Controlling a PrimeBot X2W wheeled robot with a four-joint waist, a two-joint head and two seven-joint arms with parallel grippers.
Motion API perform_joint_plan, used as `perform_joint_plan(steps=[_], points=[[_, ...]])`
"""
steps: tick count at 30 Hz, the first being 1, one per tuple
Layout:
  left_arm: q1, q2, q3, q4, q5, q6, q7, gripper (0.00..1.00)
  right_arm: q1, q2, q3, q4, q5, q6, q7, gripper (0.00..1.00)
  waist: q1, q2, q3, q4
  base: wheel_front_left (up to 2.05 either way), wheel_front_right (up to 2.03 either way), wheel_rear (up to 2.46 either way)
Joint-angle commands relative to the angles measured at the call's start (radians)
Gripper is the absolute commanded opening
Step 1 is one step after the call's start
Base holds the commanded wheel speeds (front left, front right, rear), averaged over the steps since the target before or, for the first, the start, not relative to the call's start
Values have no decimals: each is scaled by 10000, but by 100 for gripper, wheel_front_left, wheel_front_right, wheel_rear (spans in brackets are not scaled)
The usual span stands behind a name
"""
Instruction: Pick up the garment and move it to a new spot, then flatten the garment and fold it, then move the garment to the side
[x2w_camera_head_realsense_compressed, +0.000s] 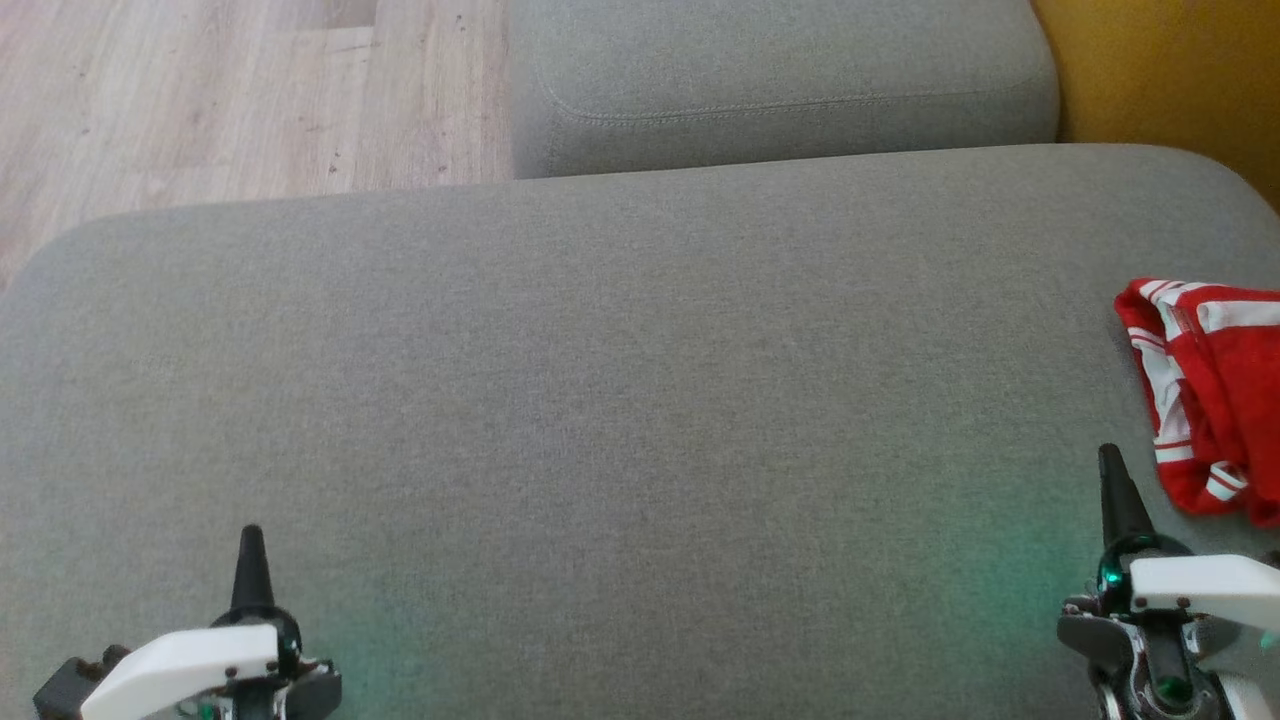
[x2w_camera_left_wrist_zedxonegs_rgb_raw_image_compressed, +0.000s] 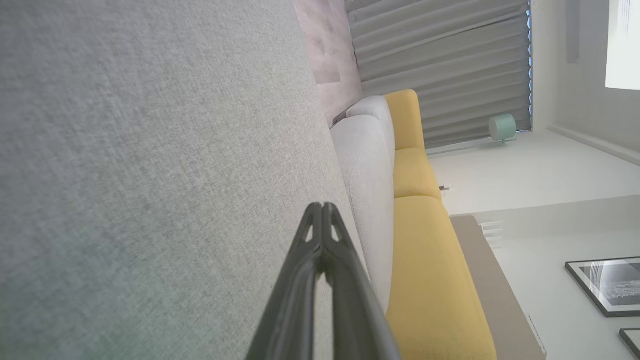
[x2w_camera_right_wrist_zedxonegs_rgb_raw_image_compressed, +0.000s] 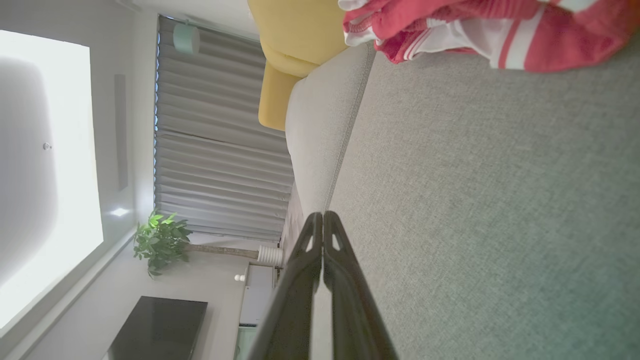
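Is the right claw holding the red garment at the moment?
No, the right claw is shut and empty, its tips apart from the red garment lying folded on the grey cushion.

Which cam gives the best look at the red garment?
Head view: the garment lies folded on the cushion, cut by the right edge. Right wrist view catches a strip along its top; left wrist view faces cushion.

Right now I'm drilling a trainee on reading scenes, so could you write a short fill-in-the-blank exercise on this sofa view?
1. The folded red garment with white stripes lies at the ____ edge of the head view.
2. It rests on a wide ____ fabric cushion.
3. The jaws of the left gripper and the right gripper are both ____.

Missing words: right; grey; shut.
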Motion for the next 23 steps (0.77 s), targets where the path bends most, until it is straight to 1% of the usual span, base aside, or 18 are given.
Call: perform_joint_plan(steps=[1, 23], points=[[-611, 2, 356, -406, -254, -111, 108, 0, -594, -5, 117, -417, 343, 66, 71, 0, 0, 0, 4, 3, 0, 0, 0], [-892, -200, 815, -619, -2080, -368, 693, 0, -749, 84, -112, -583, 2651, 79, 340, 0, 0, 0, 53, 47, 0, 0, 0]])
